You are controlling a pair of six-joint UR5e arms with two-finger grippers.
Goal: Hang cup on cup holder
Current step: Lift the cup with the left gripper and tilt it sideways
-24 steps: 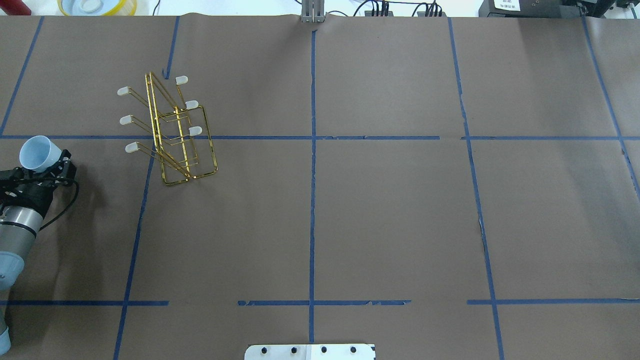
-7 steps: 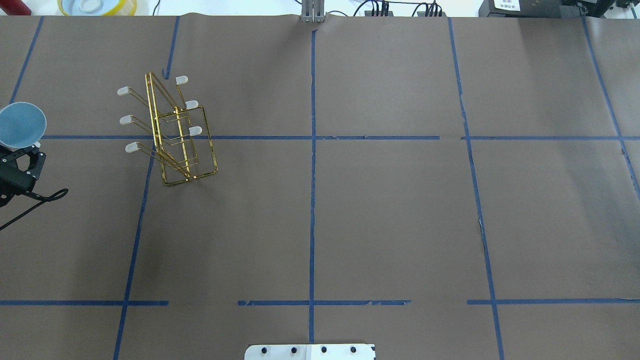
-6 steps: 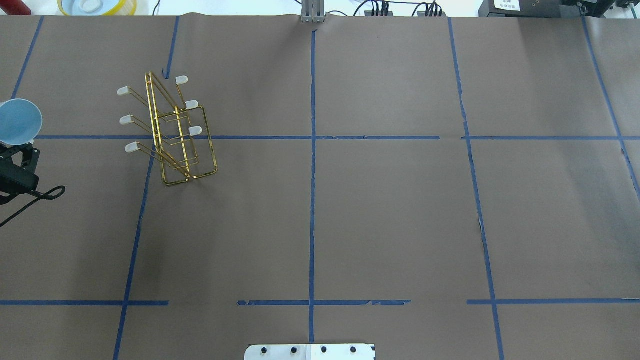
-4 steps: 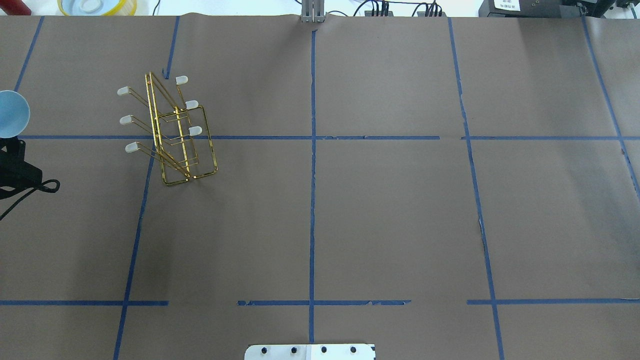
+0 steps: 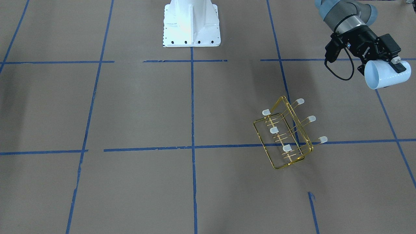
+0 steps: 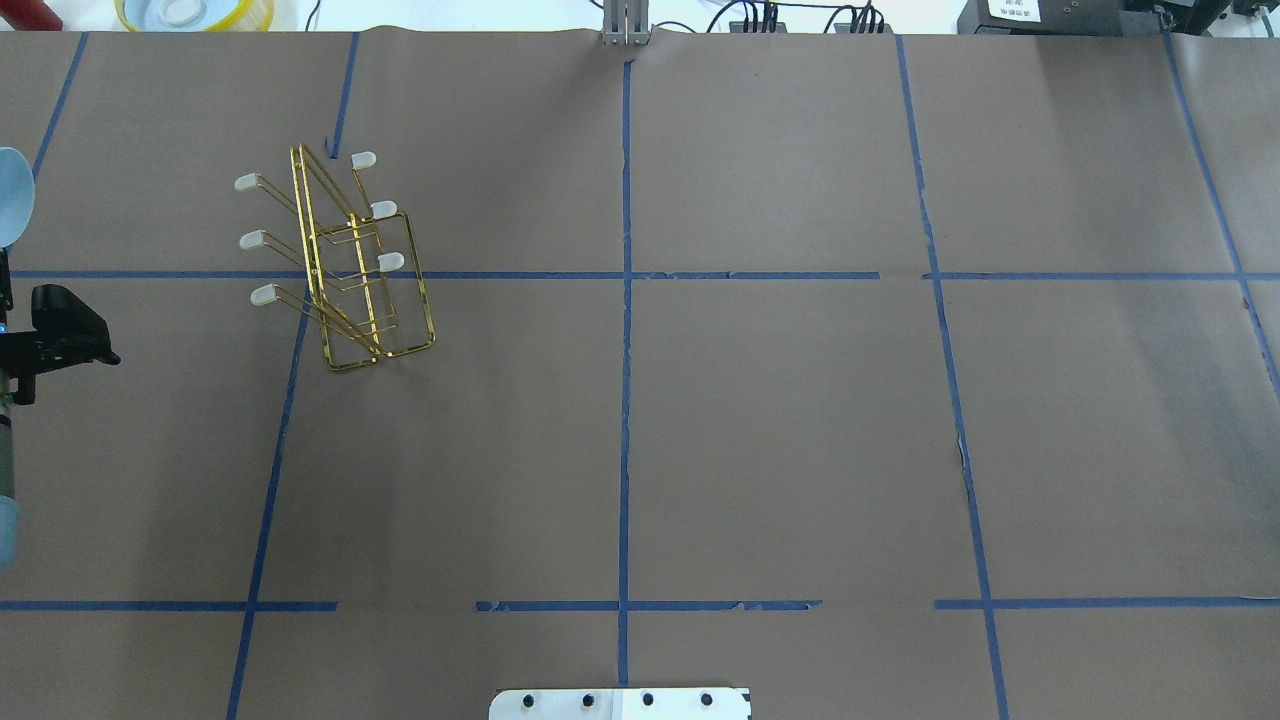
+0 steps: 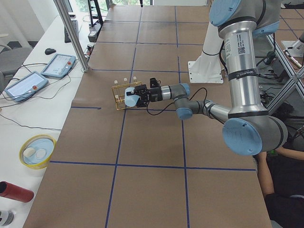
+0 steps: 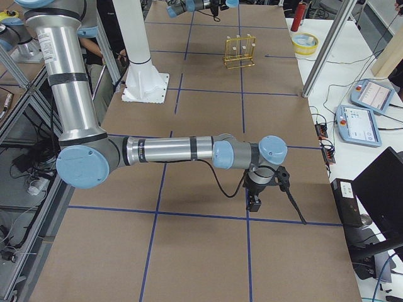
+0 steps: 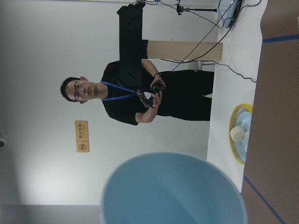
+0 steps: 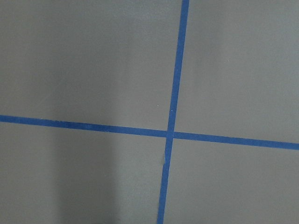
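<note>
The pale blue cup (image 5: 386,75) lies on its side in the air, gripped near its base by my left gripper (image 5: 394,66), which is shut on it. Its open rim faces the cup holder (image 5: 286,134), a gold wire rack with white-capped prongs standing on the table some way off. In the overhead view only the cup's edge (image 6: 12,195) shows at the left border, left of the cup holder (image 6: 340,262). The cup's rim (image 9: 173,191) fills the bottom of the left wrist view. My right gripper (image 8: 254,202) hangs low over the table far from both; I cannot tell whether it is open.
The robot's white base plate (image 5: 191,22) is at the table's near edge. A yellow-rimmed dish (image 7: 37,151) and a red cylinder (image 7: 16,192) lie on the side bench beyond the table. A person (image 9: 135,98) stands past the bench. Blue tape lines cross the brown table.
My left gripper with the cup has moved left towards the overhead view's edge and farther up the table. The cup has turned onto its side. The cup holder has not moved.
</note>
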